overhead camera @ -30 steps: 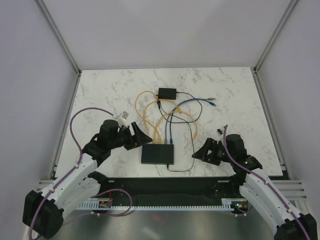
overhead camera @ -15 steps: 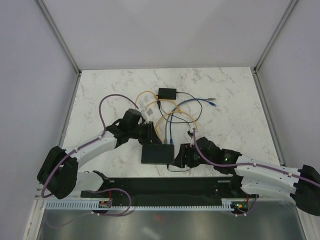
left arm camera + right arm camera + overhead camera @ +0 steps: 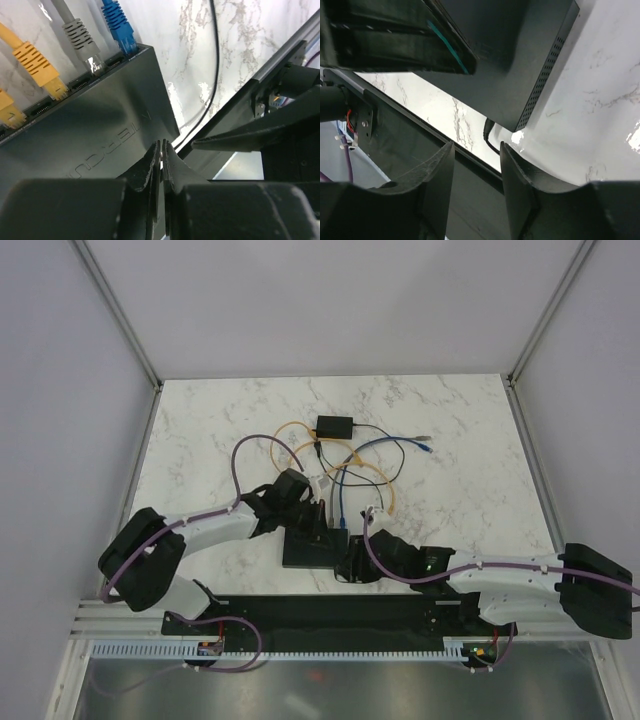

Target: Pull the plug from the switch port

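Observation:
The switch [image 3: 303, 554] is a flat black box near the table's front edge. Along its far edge [image 3: 100, 120] sit a blue plug [image 3: 120, 27], a grey plug [image 3: 82, 42] and yellow plugs [image 3: 40, 67], all seated in ports. My left gripper [image 3: 162, 145] is shut with nothing in it, its tips over the switch's top near the right corner. My right gripper [image 3: 476, 150] stands open and empty beside the switch's right end [image 3: 547, 70], close to the black power lead [image 3: 490, 136]. From above, both grippers [image 3: 318, 523] [image 3: 350, 562] partly cover the switch.
A smaller black box [image 3: 334, 425] with thin black leads lies at the back. Loops of yellow cable [image 3: 290, 455] and a loose blue cable end [image 3: 427, 448] spread across the middle. A black rail [image 3: 320, 612] runs along the table's front edge, just below the right gripper.
Both arms have swung inward from the sides onto the switch. The left gripper has gone from wide open to shut. The right gripper's jaws have narrowed but stay apart.

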